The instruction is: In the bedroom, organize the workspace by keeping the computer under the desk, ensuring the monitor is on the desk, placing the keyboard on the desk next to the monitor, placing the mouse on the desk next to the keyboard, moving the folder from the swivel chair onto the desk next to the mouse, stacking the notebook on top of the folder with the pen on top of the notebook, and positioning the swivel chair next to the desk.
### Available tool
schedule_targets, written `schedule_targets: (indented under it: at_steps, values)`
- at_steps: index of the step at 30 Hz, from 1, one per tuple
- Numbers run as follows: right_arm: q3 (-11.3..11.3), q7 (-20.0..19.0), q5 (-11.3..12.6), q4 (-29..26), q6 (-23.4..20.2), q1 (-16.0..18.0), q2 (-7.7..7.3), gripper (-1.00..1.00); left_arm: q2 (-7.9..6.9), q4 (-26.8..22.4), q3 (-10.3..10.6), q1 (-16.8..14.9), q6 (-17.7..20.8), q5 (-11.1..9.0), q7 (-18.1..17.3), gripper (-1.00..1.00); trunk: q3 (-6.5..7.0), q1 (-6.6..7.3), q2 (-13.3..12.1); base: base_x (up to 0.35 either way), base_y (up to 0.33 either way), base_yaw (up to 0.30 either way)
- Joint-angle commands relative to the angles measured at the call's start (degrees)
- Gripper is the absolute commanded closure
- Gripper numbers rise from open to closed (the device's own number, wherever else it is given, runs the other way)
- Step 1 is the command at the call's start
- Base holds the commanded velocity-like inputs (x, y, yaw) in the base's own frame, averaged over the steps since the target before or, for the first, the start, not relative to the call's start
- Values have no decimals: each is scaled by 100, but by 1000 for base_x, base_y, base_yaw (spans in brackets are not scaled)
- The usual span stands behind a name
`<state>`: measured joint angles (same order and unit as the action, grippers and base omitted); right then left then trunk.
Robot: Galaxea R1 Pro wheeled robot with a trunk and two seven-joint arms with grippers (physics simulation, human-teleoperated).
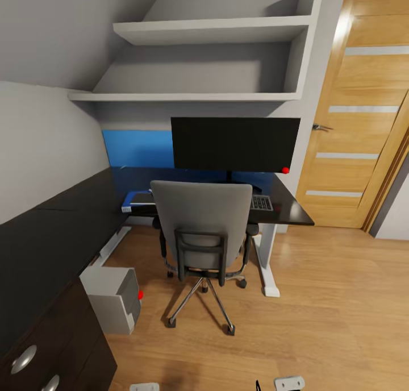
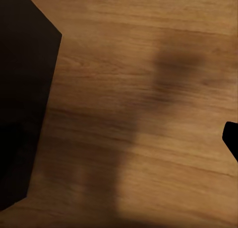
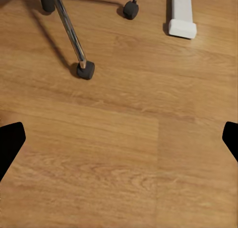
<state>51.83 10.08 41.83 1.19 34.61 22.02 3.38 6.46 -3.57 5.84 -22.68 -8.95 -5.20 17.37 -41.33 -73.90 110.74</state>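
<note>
Now the gray swivel chair (image 1: 201,232) sits in the middle of the frame, pushed up to the black desk (image 1: 287,200). Behind it, the monitor (image 1: 235,144) stands on the desk, and the keyboard (image 1: 262,203) lies below it. At lower left, the computer (image 1: 113,297) rests on the floor. In the right wrist view, the right gripper (image 3: 121,138) is spread wide. I cannot tell about the left one.

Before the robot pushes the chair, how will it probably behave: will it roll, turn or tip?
The chair stands on small wheels over smooth wood floor, so it should roll easily. Its single centre post suggests the seat may turn instead of moving straight. A push high on the tall backrest could tilt it; pushing lower seems safer.
</note>
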Motion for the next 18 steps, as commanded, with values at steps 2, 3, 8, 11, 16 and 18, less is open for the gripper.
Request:
schedule_targets:
  at_steps: [2, 3, 8, 11, 16, 18]
  values:
    - [47, 38, 1, 13, 10, 4, 5, -100, -73, 2, 53, -4, -15, -50, 1, -100, 31, 45, -79, 0, 0, 0]
    - [47, 38, 1, 13, 10, 4, 5, -100, -108, 2, 57, -5, -12, -46, -8, -100, 49, 67, -119, 0, 0, 0]
    - [47, 38, 1, 13, 10, 4, 5, -100, -144, 4, 78, -5, -5, -36, -21, -100, 139, 177, -320, 0, 0, 0]
    - [47, 38, 1, 13, 10, 4, 5, -100, -205, 3, 82, -7, -3, -31, -22, -100, 193, 243, -440, 0, 0, 0]
    - [47, 38, 1, 13, 10, 4, 5, -100, -308, -2, 91, -8, -8, -26, -23, -100, 282, 353, -641, 0, 0, 0]
    - [47, 38, 1, 13, 10, 4, 5, -100, -314, -3, 92, -7, -9, -25, -23, -100, 318, 397, -721, 0, 0, 0]
